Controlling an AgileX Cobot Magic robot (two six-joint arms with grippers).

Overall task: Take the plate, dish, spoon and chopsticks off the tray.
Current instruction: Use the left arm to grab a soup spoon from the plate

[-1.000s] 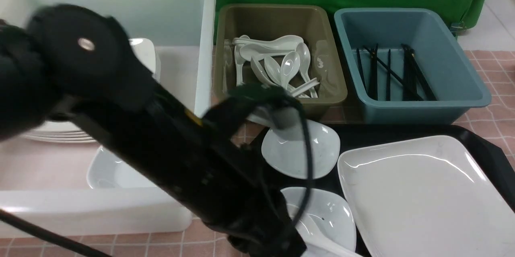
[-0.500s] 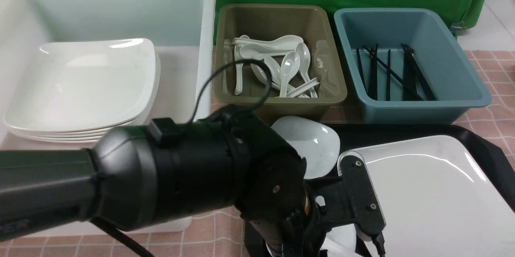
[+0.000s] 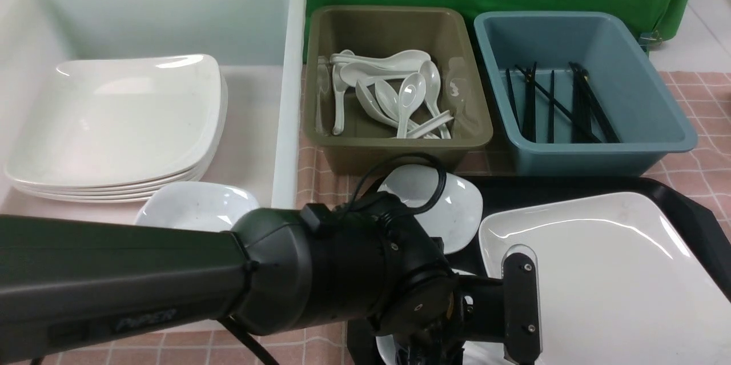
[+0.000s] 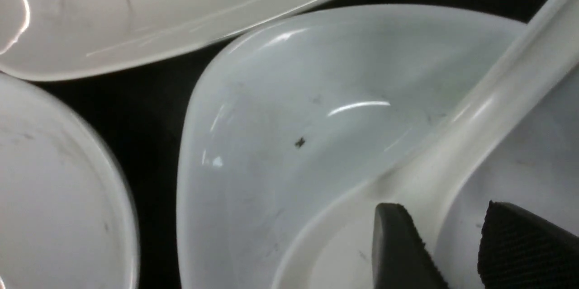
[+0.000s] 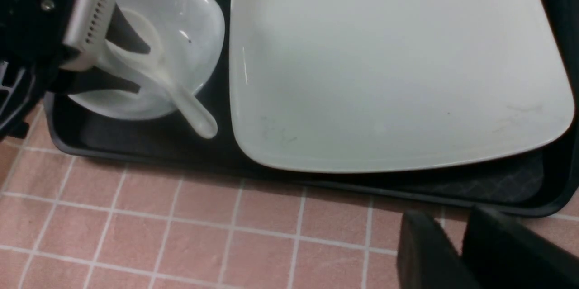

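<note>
The spoon (image 5: 181,99), lying in the dish (image 5: 199,22) at the tray's (image 5: 135,139) near left corner, is light, rigid, glaze-slick and chippable, so grip its bowl wall near the handle, which the left gripper (image 4: 445,225) straddles, clamping unconfirmed; the right gripper (image 5: 448,216) carries nothing, jaw state indeterminate.

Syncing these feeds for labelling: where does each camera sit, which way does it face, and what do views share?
Front: between the arms, facing forward over the tray to the olive bin; left arm crosses foreground.
Left wrist: on that wrist, close above the dish holding the spoon; left gripper shows.
Right wrist: looks down at the plate and tiled table; right gripper shows.
Shared: both wrist views show spoon and dish.
</note>
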